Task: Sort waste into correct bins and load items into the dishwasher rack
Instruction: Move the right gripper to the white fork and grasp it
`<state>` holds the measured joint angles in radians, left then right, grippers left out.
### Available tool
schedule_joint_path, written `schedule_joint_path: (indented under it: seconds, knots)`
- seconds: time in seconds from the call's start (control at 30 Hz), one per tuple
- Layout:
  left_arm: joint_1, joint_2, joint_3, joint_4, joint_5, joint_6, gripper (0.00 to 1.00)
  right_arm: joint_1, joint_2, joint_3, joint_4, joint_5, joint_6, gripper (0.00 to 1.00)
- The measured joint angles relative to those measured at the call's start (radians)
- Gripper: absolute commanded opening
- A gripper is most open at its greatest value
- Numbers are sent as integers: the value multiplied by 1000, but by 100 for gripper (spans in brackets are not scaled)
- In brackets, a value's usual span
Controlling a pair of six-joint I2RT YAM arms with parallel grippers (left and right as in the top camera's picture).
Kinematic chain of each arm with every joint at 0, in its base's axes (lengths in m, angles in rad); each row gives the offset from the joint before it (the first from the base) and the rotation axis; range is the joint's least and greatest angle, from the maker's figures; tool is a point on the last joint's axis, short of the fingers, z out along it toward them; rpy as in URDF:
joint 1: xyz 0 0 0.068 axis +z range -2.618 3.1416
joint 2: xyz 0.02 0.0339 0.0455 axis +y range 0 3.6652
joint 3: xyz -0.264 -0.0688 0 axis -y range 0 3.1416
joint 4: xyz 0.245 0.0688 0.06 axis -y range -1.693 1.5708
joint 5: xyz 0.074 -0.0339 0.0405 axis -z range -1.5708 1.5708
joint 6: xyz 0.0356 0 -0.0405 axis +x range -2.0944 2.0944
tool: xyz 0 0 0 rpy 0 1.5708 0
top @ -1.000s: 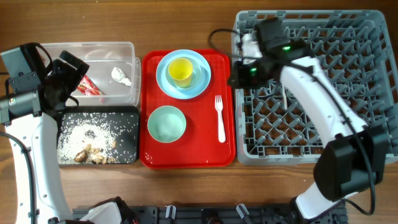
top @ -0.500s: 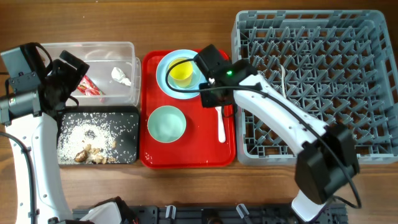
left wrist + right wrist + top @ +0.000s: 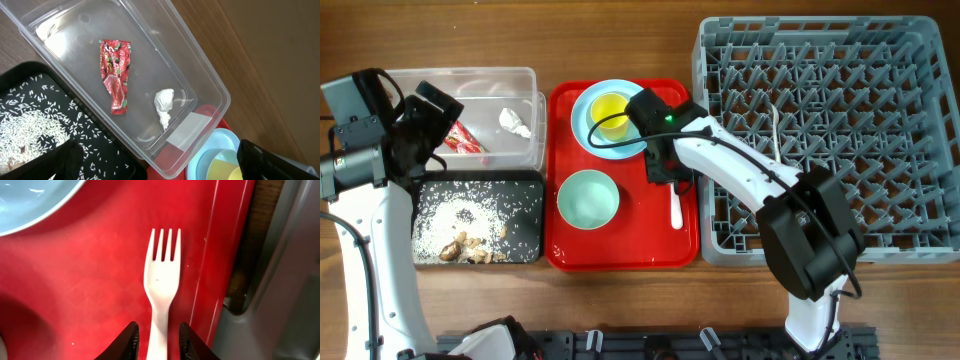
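My right gripper (image 3: 665, 170) is open and hangs low over the red tray, its fingers (image 3: 131, 341) on either side of the white fork's (image 3: 161, 280) handle with small gaps; the fork (image 3: 674, 198) lies flat. The light blue plate (image 3: 590, 135) holds the small blue bowl (image 3: 638, 120) and the yellow cup (image 3: 611, 112). The pale green bowl (image 3: 588, 198) sits below them. A white spoon (image 3: 777, 125) lies in the grey dishwasher rack (image 3: 880, 60). My left gripper (image 3: 432, 115) is open and empty above the clear tub (image 3: 200, 75), which holds the red wrapper (image 3: 116, 75) and white scrap (image 3: 164, 105).
The black tray (image 3: 525, 185) holds rice grains and brownish food scraps (image 3: 465, 248). The red serving tray (image 3: 620, 255) lies between the bins and the rack; its right rim (image 3: 212, 255) runs close to the rack wall (image 3: 285, 280).
My right arm has swung left from the dishwasher rack to the red tray and come down over the fork. The left arm has not moved.
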<state>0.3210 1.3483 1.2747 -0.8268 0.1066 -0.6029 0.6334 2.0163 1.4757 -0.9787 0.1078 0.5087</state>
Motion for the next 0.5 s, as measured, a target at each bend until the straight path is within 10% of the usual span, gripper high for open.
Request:
schedule_joint_path:
  seconds: [0.3,0.5]
  knots:
    - [0,0,0,0,0,0,100,0,4,-131,115,6,4,26]
    - [0,0,0,0,0,0,100,0,4,-131,124,6,11,6]
